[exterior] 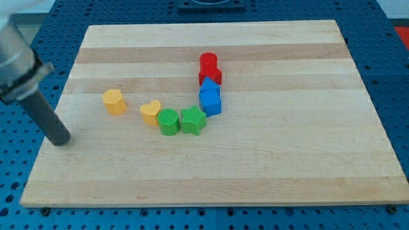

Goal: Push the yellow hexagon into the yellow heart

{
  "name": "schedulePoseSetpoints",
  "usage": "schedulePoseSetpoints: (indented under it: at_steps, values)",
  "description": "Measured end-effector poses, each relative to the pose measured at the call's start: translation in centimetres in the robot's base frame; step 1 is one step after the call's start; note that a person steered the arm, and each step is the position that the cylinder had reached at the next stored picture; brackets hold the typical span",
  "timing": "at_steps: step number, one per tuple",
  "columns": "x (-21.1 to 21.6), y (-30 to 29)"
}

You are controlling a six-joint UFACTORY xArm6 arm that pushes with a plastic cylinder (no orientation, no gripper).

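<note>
The yellow hexagon (114,101) sits on the left half of the board (287,166), by itself, with a plain gap of bare wood between it and the yellow heart (151,112), which lies to its right and a little toward the view's bottom. So the push is not done: the two yellows are near but apart, and the whole closing move is left.

The heart touches or nearly touches a green cylinder (169,121). Next along come a green star (193,120), two blue blocks (209,97) and two red ones (209,66), curving up toward the view's top.

My tip (61,139) is down near the board's left edge, left of the hexagon and lower in the view, well clear of every block. It is a bare rod with nothing to open or close, and it touches nothing. I judge it needs to get behind the hexagon's left side, then drive right and slightly down.
</note>
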State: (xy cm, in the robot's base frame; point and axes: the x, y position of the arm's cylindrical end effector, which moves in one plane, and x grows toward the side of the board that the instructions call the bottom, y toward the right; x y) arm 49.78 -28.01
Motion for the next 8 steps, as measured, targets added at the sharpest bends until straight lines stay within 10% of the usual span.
schedulePoseSetpoints:
  at_steps: [8]
  values:
    - [-6.9,12.1]
